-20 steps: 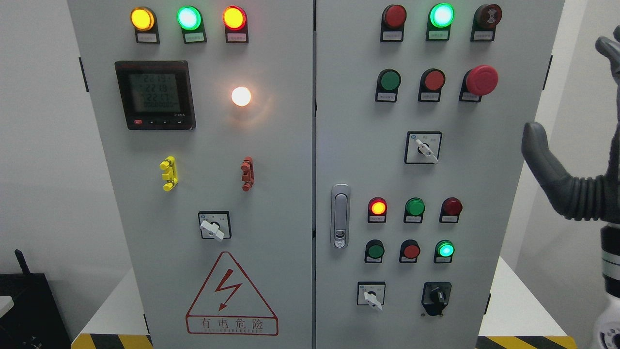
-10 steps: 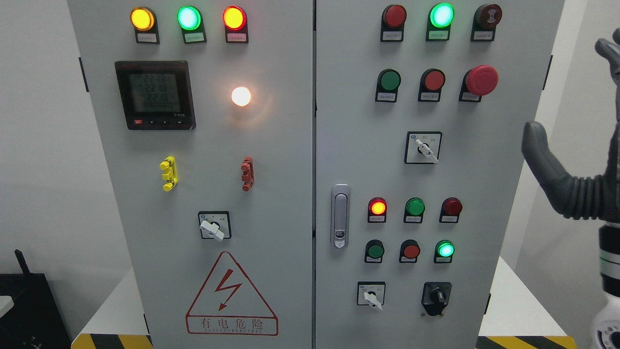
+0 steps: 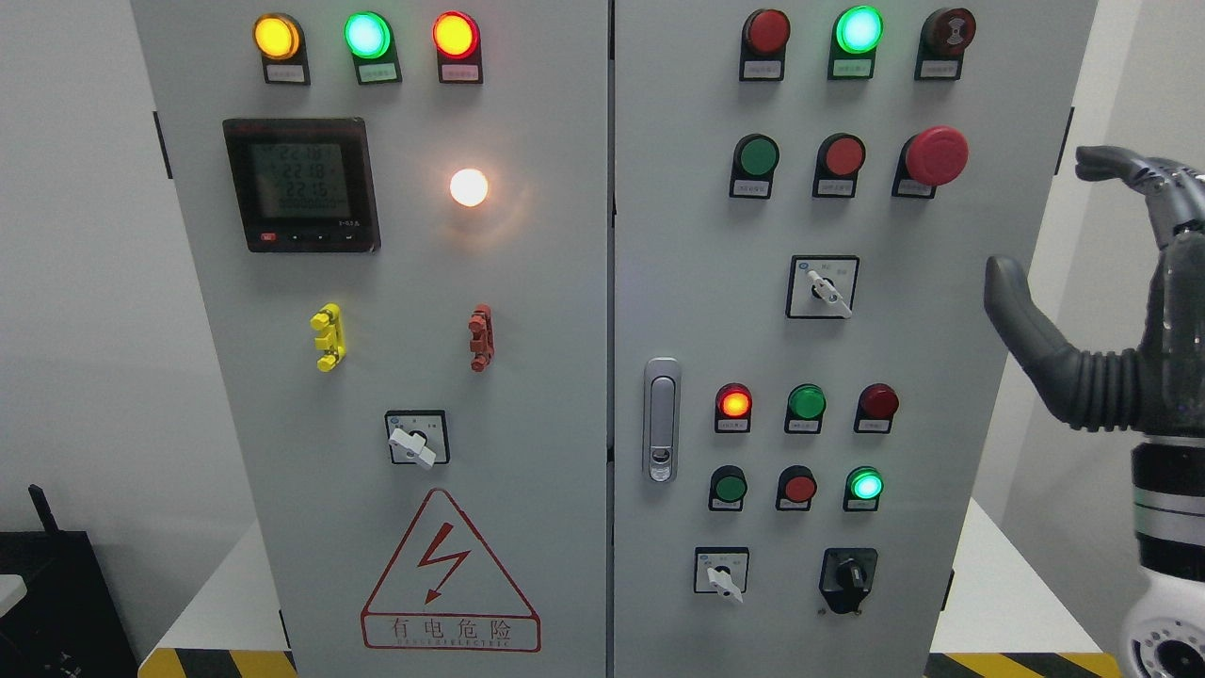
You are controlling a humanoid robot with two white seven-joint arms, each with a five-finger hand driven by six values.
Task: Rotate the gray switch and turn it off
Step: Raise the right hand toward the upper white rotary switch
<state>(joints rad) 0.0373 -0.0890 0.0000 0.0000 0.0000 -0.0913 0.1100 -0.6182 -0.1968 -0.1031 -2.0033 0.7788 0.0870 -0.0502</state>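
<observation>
A grey control cabinet [image 3: 565, 330] fills the head view. Three grey-white rotary switches sit on it: one on the left door [image 3: 414, 440], one at mid-height on the right door [image 3: 822, 288], and one low on the right door [image 3: 723, 573]. Each handle points down and to the right. My right hand [image 3: 1047, 218] is raised at the right edge, beside the cabinet and right of the mid-height switch, touching nothing. It is open and empty, with the thumb [image 3: 1017, 306] pointing up-left and the fingers [image 3: 1125, 168] reaching left. The left hand is out of view.
A black rotary switch [image 3: 849, 574] sits beside the low grey one. A red mushroom button [image 3: 935, 155], rows of pilot lamps and push buttons, a door latch [image 3: 662, 419] and a digital meter [image 3: 301, 184] are on the doors. A dark box [image 3: 56, 603] stands at the lower left.
My right hand has shifted left toward the cabinet and dropped. Its fingers have tipped over to point left. No switch handle has turned.
</observation>
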